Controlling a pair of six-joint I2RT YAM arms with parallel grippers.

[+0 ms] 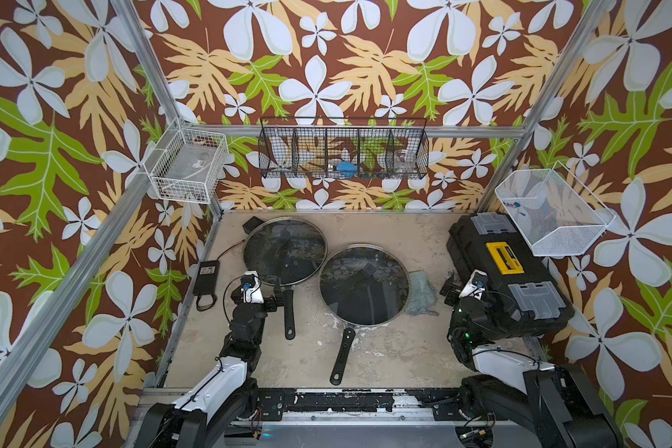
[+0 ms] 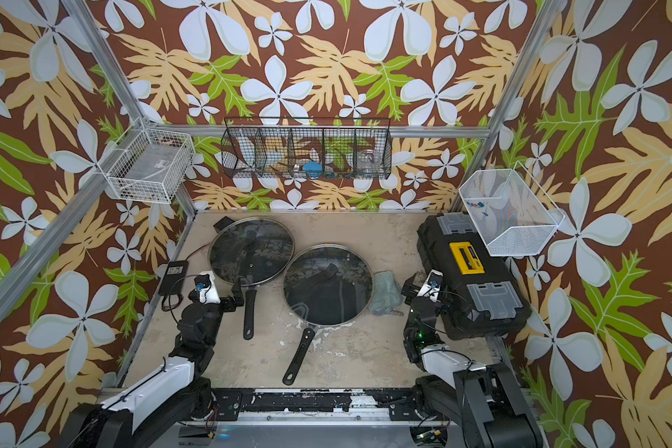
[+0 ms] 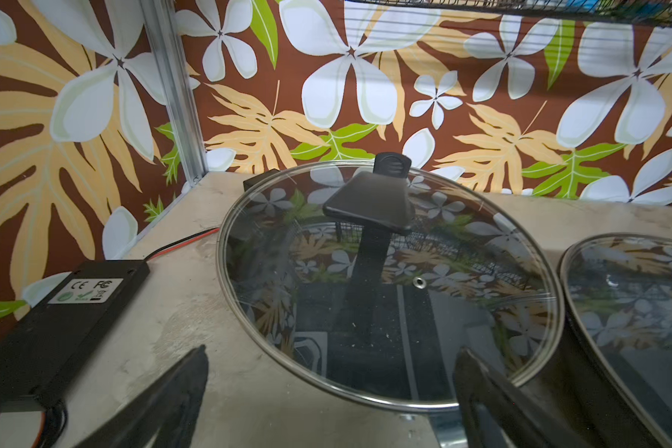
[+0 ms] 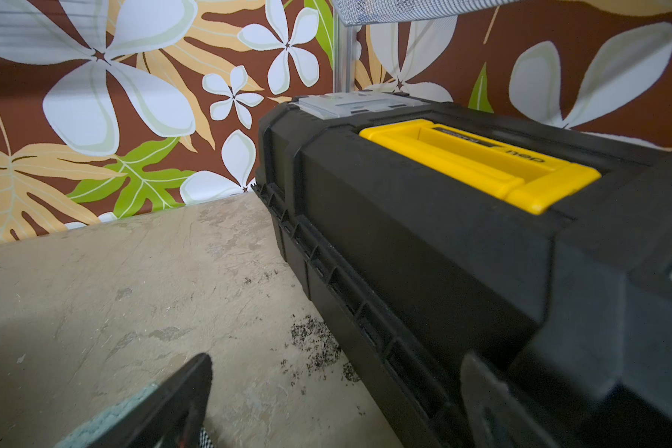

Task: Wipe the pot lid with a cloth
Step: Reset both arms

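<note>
The pot lid (image 1: 350, 298) (image 2: 315, 300), clear glass with a silvery rim and a black handle, sits on a black pan at mid table; its edge shows in the left wrist view (image 3: 637, 294). The pale teal cloth (image 1: 421, 293) (image 2: 383, 293) lies crumpled just right of it. My right gripper (image 1: 449, 293) (image 4: 337, 358) stands open and empty between the cloth (image 4: 105, 422) and the toolbox, one finger beside the cloth's edge. My left gripper (image 1: 278, 293) (image 3: 332, 351) is open and empty at the near rim of the other glass lid (image 1: 284, 252) (image 3: 385, 302).
A black and yellow toolbox (image 1: 505, 271) (image 4: 443, 217) fills the right side, close to the right gripper. A black power adapter (image 1: 206, 277) (image 3: 55, 310) with its cable lies at the left edge. Two long pan handles (image 1: 289, 314) (image 1: 342, 360) point toward me. Wire baskets hang on the walls.
</note>
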